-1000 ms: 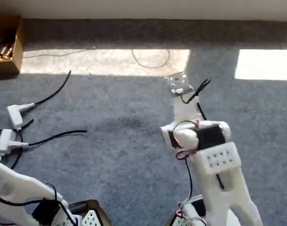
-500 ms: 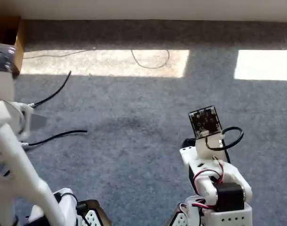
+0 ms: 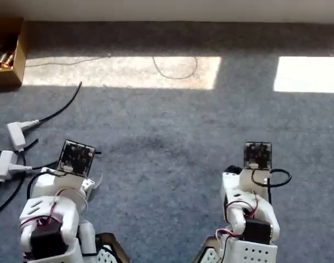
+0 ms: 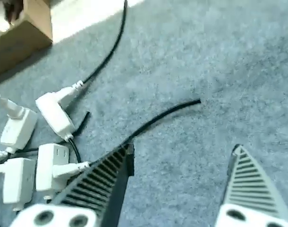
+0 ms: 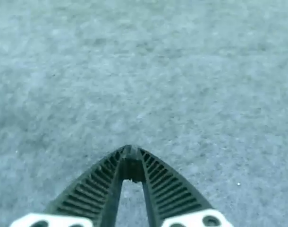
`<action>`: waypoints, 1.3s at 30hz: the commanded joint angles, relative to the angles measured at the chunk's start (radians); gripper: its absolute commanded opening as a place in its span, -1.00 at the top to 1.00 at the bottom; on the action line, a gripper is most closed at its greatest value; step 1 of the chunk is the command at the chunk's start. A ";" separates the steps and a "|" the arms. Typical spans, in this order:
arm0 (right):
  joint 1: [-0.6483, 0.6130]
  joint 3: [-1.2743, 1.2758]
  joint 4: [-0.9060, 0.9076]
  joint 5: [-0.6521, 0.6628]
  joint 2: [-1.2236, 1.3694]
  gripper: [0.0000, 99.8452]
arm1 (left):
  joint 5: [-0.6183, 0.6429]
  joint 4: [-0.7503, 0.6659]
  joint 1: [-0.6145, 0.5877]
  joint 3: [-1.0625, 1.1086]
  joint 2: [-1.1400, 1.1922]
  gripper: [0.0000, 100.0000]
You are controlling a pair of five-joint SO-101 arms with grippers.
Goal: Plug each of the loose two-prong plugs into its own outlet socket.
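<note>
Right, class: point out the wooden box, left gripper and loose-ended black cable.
wooden box (image 3: 8, 76), high view, its front wall.
left gripper (image 4: 182, 148), left wrist view, midway between its fingertips.
loose-ended black cable (image 4: 163, 115), left wrist view, its mid-length.

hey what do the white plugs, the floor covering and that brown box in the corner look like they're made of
White plugs: likely moulded plastic, with smooth, faintly shiny faces and rounded edges.
Floor covering: grey short-pile carpet, with a fuzzy matte texture.
Brown box: wood or cardboard, with flat matte tan sides; the look leaves it open.

White arms (image 3: 236, 186), black servos (image 3: 259, 230), red wires (image 3: 42, 220), ribbed dark tool fingers (image 5: 94, 187)
</note>
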 commanded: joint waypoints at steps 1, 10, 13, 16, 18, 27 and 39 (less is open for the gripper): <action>0.036 0.031 -0.024 -0.055 -0.018 0.99 | 0.005 -0.092 0.015 0.101 -0.027 0.37; 0.042 0.177 -0.073 -0.055 -0.018 0.98 | 0.135 -0.402 0.015 0.371 -0.025 0.37; 0.042 0.173 -0.067 -0.055 -0.018 0.98 | 0.137 -0.393 0.015 0.372 -0.018 0.37; 0.042 0.173 -0.067 -0.055 -0.018 0.98 | 0.135 -0.325 0.008 0.372 -0.018 0.37; 0.042 0.173 -0.067 -0.057 -0.018 0.98 | 0.135 -0.252 0.008 0.372 -0.019 0.37; 0.042 0.173 -0.067 -0.057 -0.018 0.98 | 0.135 -0.032 0.010 0.372 -0.022 0.37; 0.042 0.173 -0.067 -0.057 -0.018 0.98 | 0.135 -0.032 0.010 0.372 -0.022 0.37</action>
